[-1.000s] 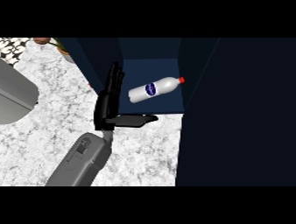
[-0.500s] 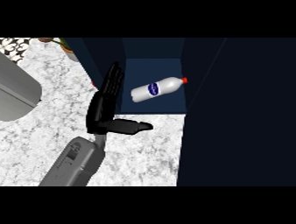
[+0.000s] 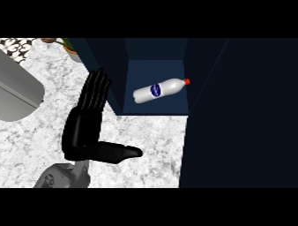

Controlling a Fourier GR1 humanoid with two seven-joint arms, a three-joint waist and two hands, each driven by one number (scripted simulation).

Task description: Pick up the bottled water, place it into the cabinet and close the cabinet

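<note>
The water bottle [image 3: 159, 89] is white with a red cap and a blue label. It lies on its side inside the open dark blue cabinet [image 3: 158, 66], cap pointing right. My left hand [image 3: 83, 126] is above the marble counter just left of the cabinet. It is open, its fingers straight along the outside of the cabinet's left panel [image 3: 106, 75] and its thumb pointing right. It holds nothing and is clear of the bottle. My right hand does not show.
A large grey rounded object [image 3: 8, 88] fills the upper left. A potted plant [image 3: 65, 44] stands behind the cabinet's left corner. A broad dark panel [image 3: 249, 110], seemingly the cabinet's door, covers the right side. White marble counter [image 3: 151, 145] lies before the cabinet.
My left hand has drawn back toward the lower edge and slightly left, away from the cabinet opening. The bottle has stayed lying in the cabinet.
</note>
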